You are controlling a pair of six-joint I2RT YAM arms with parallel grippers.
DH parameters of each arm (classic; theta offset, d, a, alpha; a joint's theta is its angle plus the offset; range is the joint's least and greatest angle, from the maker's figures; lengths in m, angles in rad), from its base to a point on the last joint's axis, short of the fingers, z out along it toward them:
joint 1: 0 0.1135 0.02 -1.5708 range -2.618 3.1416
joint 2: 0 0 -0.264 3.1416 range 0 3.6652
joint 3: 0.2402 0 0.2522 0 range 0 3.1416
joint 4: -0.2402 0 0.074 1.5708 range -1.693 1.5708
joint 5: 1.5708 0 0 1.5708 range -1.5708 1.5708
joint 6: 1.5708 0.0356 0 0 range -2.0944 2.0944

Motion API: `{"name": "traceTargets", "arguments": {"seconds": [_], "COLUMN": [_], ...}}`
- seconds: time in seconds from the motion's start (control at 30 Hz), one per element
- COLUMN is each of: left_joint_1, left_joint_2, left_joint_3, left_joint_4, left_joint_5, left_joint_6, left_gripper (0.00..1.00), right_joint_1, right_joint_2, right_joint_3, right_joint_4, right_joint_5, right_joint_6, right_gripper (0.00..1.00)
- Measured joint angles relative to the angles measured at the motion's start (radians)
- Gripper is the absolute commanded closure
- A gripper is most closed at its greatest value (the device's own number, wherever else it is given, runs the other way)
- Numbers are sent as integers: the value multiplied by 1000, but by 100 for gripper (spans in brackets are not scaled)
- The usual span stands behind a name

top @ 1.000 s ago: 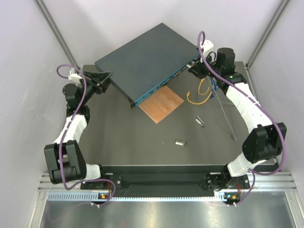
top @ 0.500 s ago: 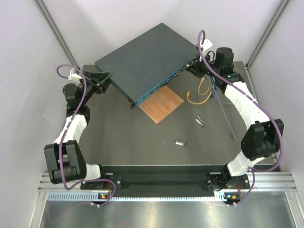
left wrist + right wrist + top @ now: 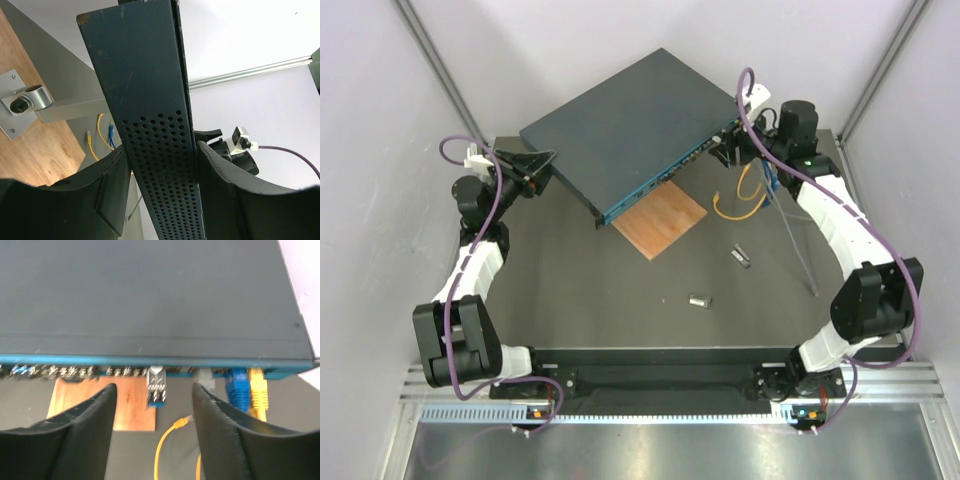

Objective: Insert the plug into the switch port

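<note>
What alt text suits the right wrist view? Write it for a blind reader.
A large flat dark blue-grey metal switch fills the upper frame, its teal front face lined with small sockets. A small white-and-blue plug sits at that face, untouched between the fingers of the open right tool; a blue plug and a yellow plug sit further right.

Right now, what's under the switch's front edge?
The wooden square pokes out beneath the front edge of the switch. How far it runs underneath, and anything else there, is hidden by the box itself.

switch [image 3: 620, 130] dark blue-grey, teal front | wooden square [image 3: 660, 219] brown | cable [image 3: 167, 445] yellow
</note>
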Motion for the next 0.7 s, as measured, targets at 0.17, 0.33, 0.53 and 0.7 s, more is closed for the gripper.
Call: {"name": "traceTargets", "arguments": {"seconds": [0.17, 0.33, 0.53, 0.7], "left_joint_1": [0, 0, 0, 0], "left_joint_2": [0, 0, 0, 0], "left_joint_3": [0, 0, 0, 0], "left_joint_4": [0, 0, 0, 0], "left_joint_5": [0, 0, 0, 0], "left_joint_6": [0, 0, 0, 1], "left_gripper": [100, 100, 100, 100], "right_joint_1": [-31, -55, -60, -59], "right_joint_2": [-52, -78, -29, -1], "right_joint_3": [-17, -13, 120, 186], "right_joint_4": [-43, -91, -233, -272], "right_joint_5": [-22, -27, -10, -9], "right_joint_6": [-27, -50, -59, -49], "right_gripper": [28, 42, 62, 67]}}
